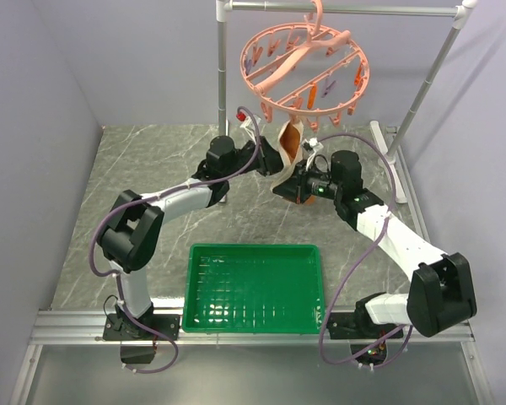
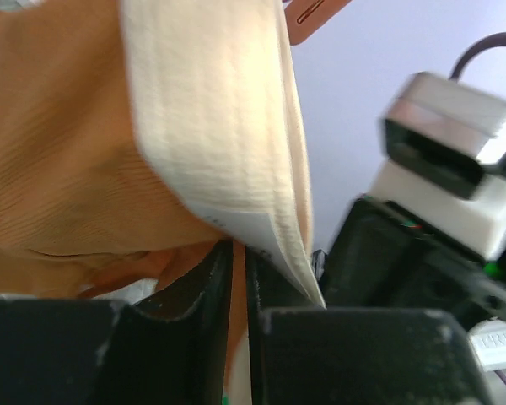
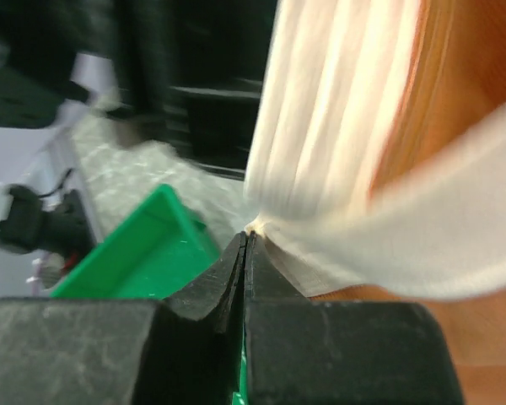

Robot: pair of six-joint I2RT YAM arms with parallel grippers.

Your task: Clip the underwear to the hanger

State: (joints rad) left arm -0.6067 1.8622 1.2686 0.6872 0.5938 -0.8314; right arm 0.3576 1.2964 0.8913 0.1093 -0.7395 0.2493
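Observation:
The rust-orange underwear (image 1: 290,145) with its cream waistband hangs between my two grippers, just under the pink ring hanger (image 1: 304,70) and its dangling clothespins. My left gripper (image 1: 272,157) is just opening at the underwear's left side; in the left wrist view the fabric (image 2: 59,169) and waistband (image 2: 219,126) fill the frame above my gripper (image 2: 239,253). My right gripper (image 1: 297,181) is shut on the waistband's lower edge; in the right wrist view my gripper (image 3: 247,240) pinches the waistband (image 3: 337,143). I cannot tell whether a clothespin grips the fabric.
The hanger hooks on a grey metal rack bar (image 1: 354,10) with legs (image 1: 417,101) at the back right. A green tray (image 1: 255,287) lies on the marble table (image 1: 152,160) in front, also in the right wrist view (image 3: 135,261). Purple walls stand on both sides.

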